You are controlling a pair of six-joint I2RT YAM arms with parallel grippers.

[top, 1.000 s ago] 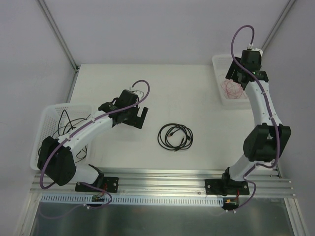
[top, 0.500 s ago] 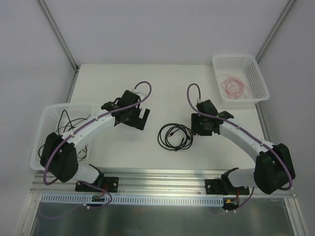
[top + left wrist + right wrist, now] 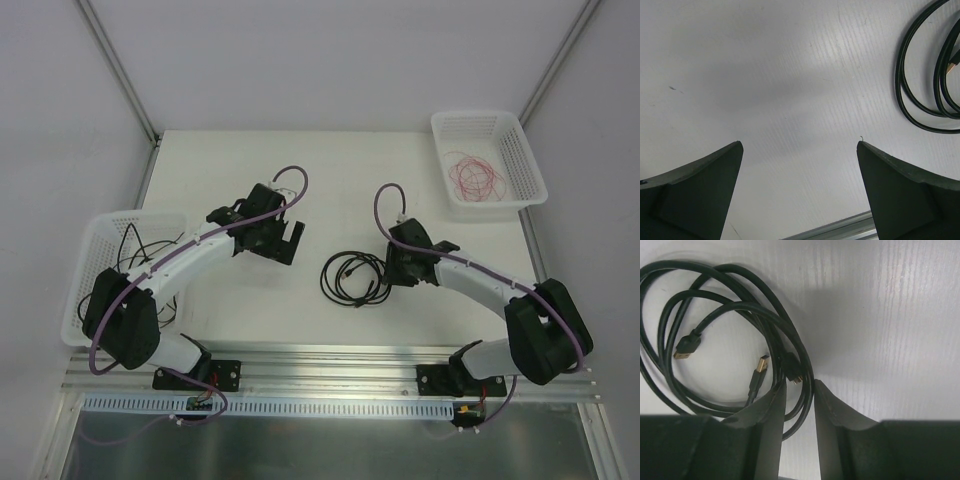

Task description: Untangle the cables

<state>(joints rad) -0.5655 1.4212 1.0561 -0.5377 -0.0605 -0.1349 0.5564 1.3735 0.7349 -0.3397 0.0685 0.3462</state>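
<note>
Your right end effector [image 3: 800, 386] is clenched down narrow on the right edge of the coiled black USB cable [image 3: 352, 277], with strands running between its fingers. The coil lies flat at the middle of the counter [image 3: 400, 180], gold-tipped plugs inside the loop. Your left end effector [image 3: 800, 145] is released, fingers wide apart above the counter, left of the coil and apart from it. A red wire [image 3: 474, 177] sits in the far-right white basket [image 3: 470, 117].
</note>
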